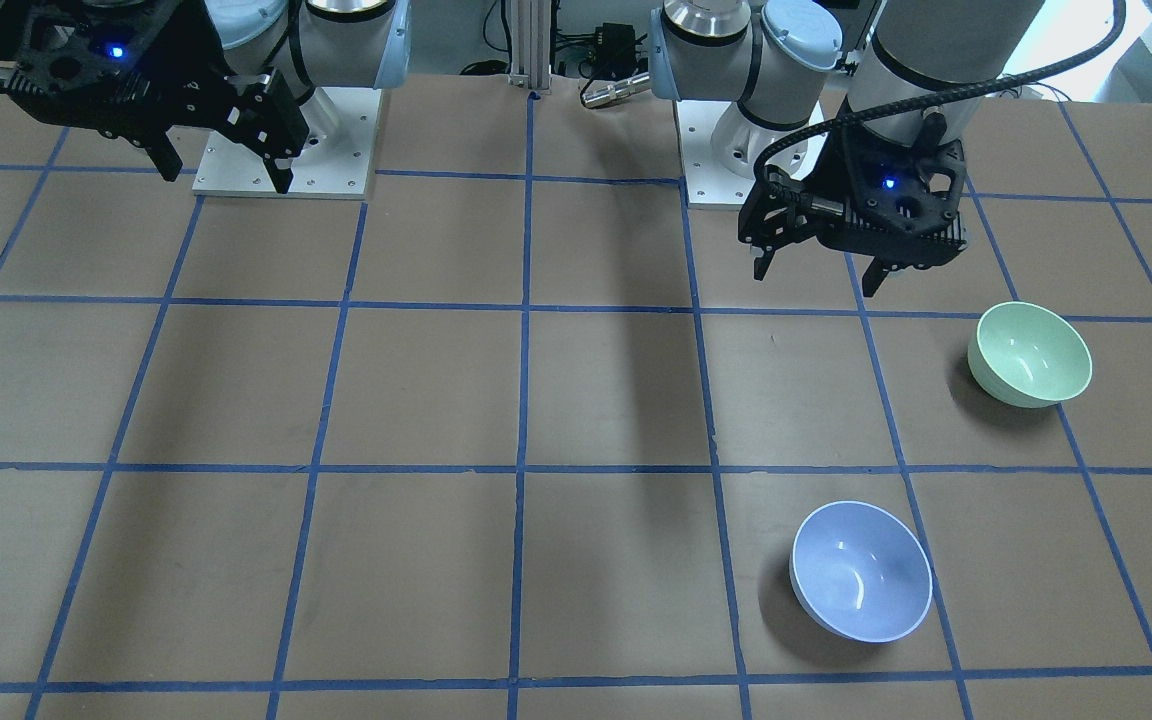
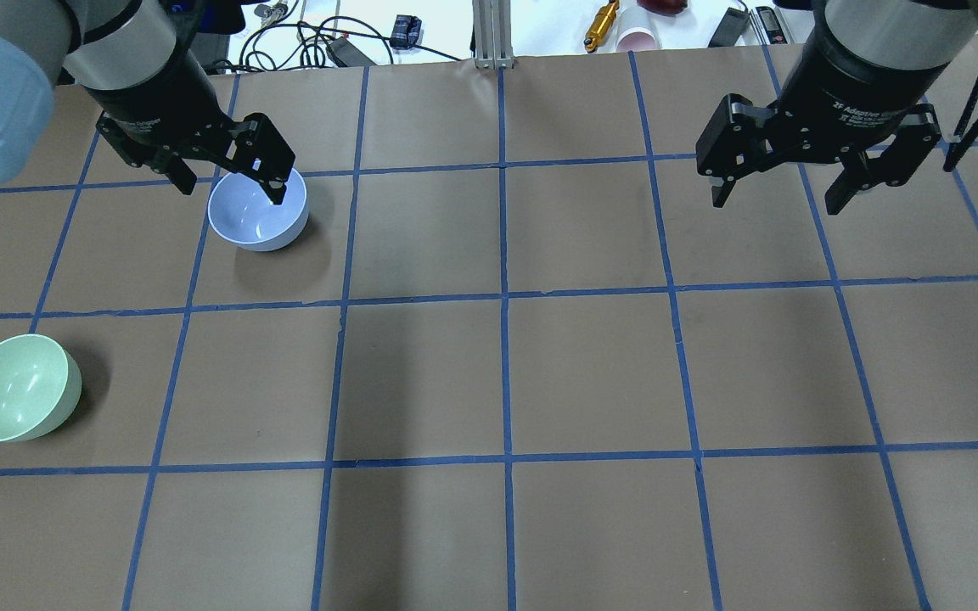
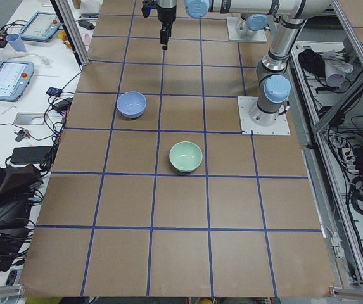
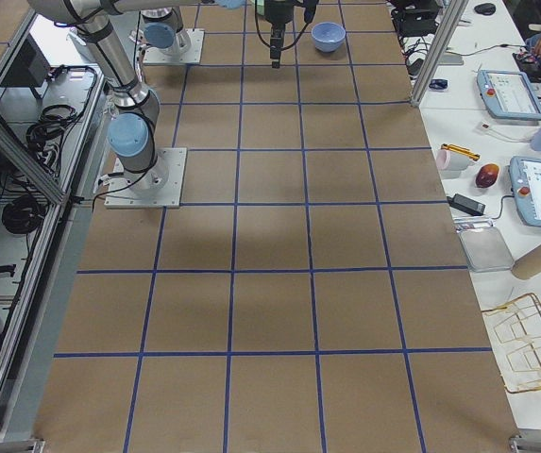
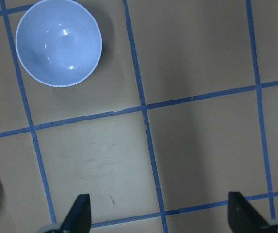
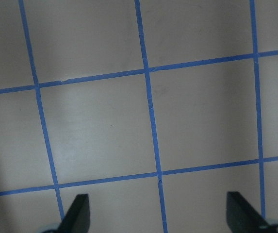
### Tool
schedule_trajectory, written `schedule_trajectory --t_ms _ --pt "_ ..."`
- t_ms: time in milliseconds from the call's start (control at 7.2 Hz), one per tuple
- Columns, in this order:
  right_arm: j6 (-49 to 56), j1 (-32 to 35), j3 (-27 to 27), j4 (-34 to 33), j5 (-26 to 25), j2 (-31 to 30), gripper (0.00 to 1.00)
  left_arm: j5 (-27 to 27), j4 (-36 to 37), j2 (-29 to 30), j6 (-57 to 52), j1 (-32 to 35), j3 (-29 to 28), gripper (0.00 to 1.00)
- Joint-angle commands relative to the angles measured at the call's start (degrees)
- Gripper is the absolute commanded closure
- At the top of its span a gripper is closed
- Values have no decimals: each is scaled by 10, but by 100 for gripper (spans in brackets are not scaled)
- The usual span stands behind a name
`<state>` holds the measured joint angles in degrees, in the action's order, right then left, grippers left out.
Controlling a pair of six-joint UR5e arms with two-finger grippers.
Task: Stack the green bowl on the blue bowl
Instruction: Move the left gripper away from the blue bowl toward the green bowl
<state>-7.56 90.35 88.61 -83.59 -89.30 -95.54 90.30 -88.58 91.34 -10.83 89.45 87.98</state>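
Note:
The green bowl (image 2: 18, 399) stands upright and empty on the table at the overhead view's left edge; it also shows in the front view (image 1: 1029, 354). The blue bowl (image 2: 258, 208) stands upright and empty about one grid square away from it, also in the front view (image 1: 861, 571) and the left wrist view (image 5: 58, 42). My left gripper (image 2: 230, 193) is open and empty, high above the table near the bowls (image 1: 816, 280). My right gripper (image 2: 775, 204) is open and empty above bare table on the other side (image 1: 226, 180).
The brown table (image 2: 591, 373) carries a grid of blue tape. The arm bases (image 1: 284, 140) (image 1: 731, 150) stand at the robot's edge. Cables, a pink cup (image 2: 635, 38) and tools lie beyond the far edge. Tablets (image 3: 7, 79) lie on the side bench.

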Motion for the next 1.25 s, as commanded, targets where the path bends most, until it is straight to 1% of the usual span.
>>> schedule_trajectory --t_ms 0,556,694,833,1111 --pt "0 0 0 0 0 0 0 1 -3 -2 -5 -3 -1 0" --pt "0 0 1 -1 0 0 0 5 -6 -3 -6 -8 -2 0" --pt "0 0 1 -1 0 0 0 5 -6 2 -7 -22 2 0" --pt "0 0 0 -1 0 0 0 3 -7 2 -13 -63 3 0" --pt "0 0 0 0 0 0 0 3 -9 6 -69 -141 9 0"
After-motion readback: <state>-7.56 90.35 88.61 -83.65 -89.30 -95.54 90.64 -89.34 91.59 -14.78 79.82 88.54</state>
